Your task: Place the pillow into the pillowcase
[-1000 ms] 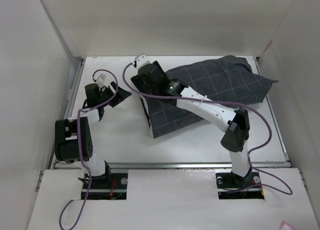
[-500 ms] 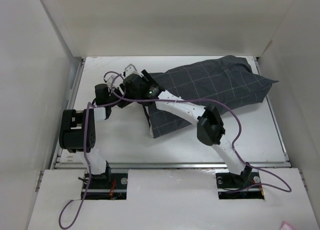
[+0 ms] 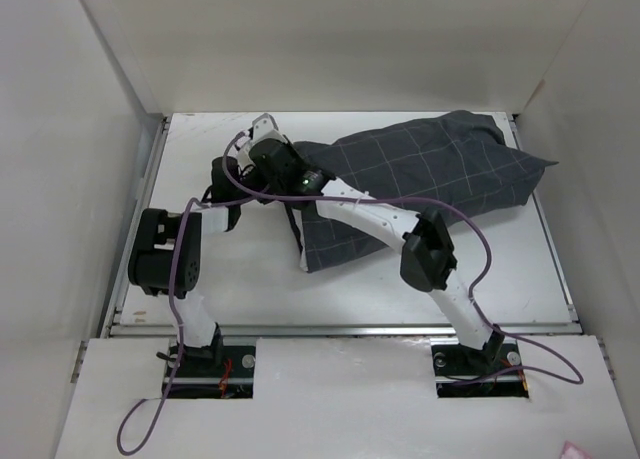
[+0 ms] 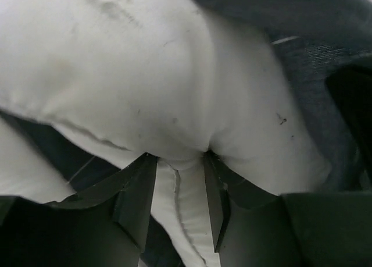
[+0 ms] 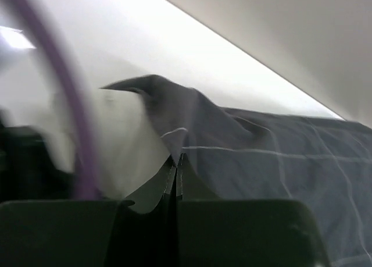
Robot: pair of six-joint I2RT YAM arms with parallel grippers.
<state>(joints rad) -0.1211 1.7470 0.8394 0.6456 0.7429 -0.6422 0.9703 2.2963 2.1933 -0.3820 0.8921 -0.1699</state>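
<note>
The off-white pillow (image 4: 145,75) fills the left wrist view. My left gripper (image 4: 179,162) is shut on a seamed fold of it, which is squeezed between both fingers. The dark grey grid-patterned pillowcase (image 3: 430,174) lies bulging across the back right of the table, and its fabric (image 4: 302,57) wraps the pillow's right side. My right gripper (image 5: 176,161) is shut on the pillowcase (image 5: 261,162), pinching its raised edge into a peak. From above, both grippers meet at the pillowcase's left end: the left gripper (image 3: 228,177) beside the right gripper (image 3: 265,149). The arms and the case hide the pillow there.
The white table (image 3: 230,269) is boxed in by white walls on the left (image 3: 80,179), back and right. The right arm (image 3: 380,224) stretches low across the pillowcase. Purple cables (image 3: 440,211) loop over both arms, and one crosses the right wrist view (image 5: 75,133).
The right arm dipped slightly at the pillowcase's left end and its jaws shut on the fabric edge. The left gripper moved right toward it and closed onto the pillow.
</note>
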